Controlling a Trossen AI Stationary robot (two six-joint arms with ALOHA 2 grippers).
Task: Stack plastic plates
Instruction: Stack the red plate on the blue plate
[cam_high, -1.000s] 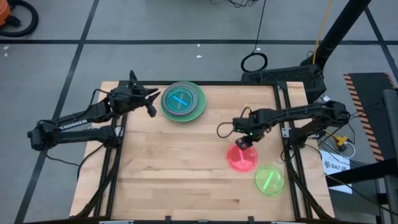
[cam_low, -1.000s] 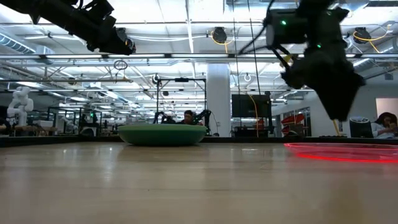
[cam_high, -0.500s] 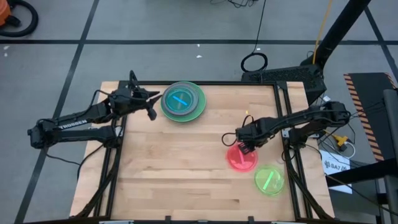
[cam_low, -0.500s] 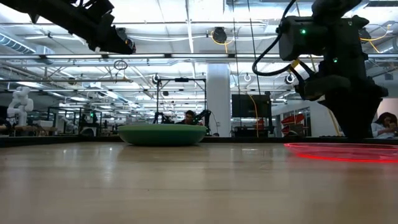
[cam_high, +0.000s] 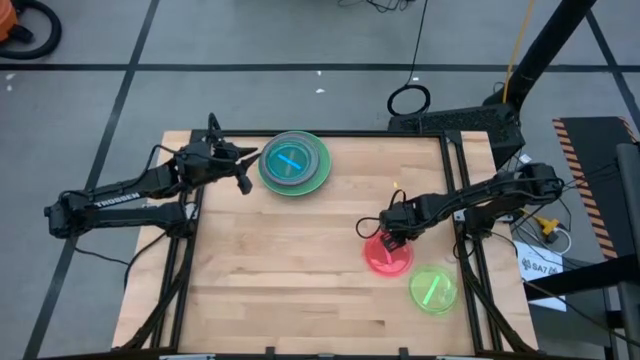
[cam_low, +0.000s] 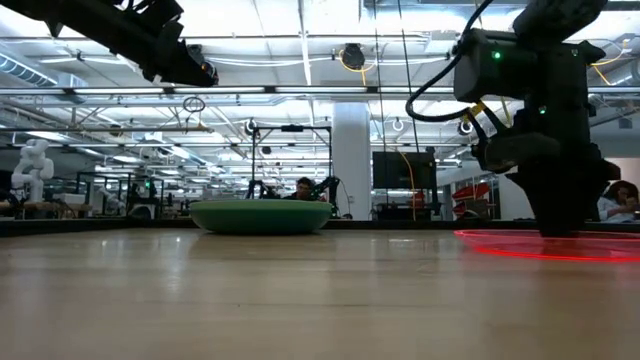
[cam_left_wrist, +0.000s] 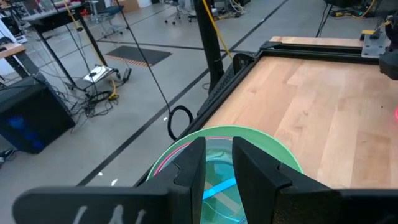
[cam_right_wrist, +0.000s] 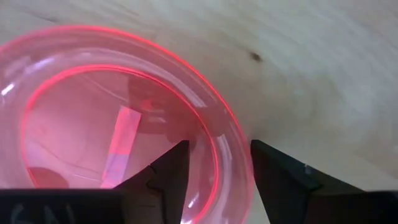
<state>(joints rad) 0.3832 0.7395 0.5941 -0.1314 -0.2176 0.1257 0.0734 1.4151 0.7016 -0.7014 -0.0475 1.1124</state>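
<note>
**benchrat:** so where's everything sitting right now?

**platespinner:** Going by the high view with the table as a clock face: the stack of plates (cam_high: 294, 162) is up at about 12, a touch toward 11, teal one on top of a grey one, with a green one at the bottom. The pink plate (cam_high: 388, 253) lies flat around 4, and the lime plate (cam_high: 433, 289) is just beside it, further toward 5, near the table (cam_high: 280, 260) corner.

**benchrat:** and the arms?

**platespinner:** The right gripper (cam_high: 391, 238) is down on the pink plate's 12 o'clock edge. From the right wrist view its jaws are wide and straddle the rim (cam_right_wrist: 230, 149), one finger (cam_right_wrist: 165, 177) inside the dish, the other (cam_right_wrist: 283, 177) outside on the wood. Not closed on it yet as far as I can see. The left gripper (cam_high: 243, 168) hovers at the stack's 9 o'clock side, jaws narrow, holding nothing.

**benchrat:** so what does the next bit hinge on?

**platespinner:** I'd say the rim running cleanly between those two fingers. A round plate has no long axis to line up, so only the rim crossing matters. After the pinch, the stack lies toward 10 or 11 from the pink plate, well apart, and the right arm is clearly the closer one.
</note>
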